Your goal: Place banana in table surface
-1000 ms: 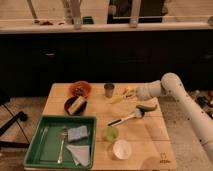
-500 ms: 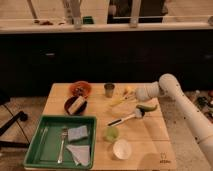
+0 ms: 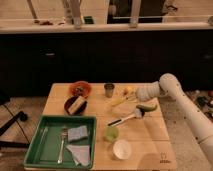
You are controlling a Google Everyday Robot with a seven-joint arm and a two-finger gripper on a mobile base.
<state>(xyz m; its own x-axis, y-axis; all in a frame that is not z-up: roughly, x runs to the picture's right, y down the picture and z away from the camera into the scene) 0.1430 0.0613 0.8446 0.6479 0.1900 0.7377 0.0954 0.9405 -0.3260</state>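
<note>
Banana [image 3: 116, 102]: small, slim, pale yellow. It appears to rest on the table surface [image 3: 150, 135], between the metal cup [image 3: 109, 90] and the green curved piece [image 3: 147, 107]. Its long axis runs diagonally, near-left to far-right, with the far end beside the gripper [image 3: 131, 95]. Whether the gripper holds the fruit we cannot tell. We judge it light, soft and easily bruised, best taken gently at mid-length, across the axis.

green tray [image 3: 60, 119]: 9 o'clock of the green cup [image 3: 112, 133]; holds fork [image 3: 63, 142], blue sponge [image 3: 77, 133], grey cloth [image 3: 80, 153]
white cup [image 3: 121, 148]: 5 o'clock, near
black-and-white-handled utensil [image 3: 125, 119]: 1 o'clock
metal cup [image 3: 109, 90]: 12 o'clock
orange bowl [image 3: 80, 88], dark bowl [image 3: 75, 105]: 11 o'clock
green curved piece [image 3: 147, 107]: 4 o'clock of the gripper [image 3: 134, 94]
</note>
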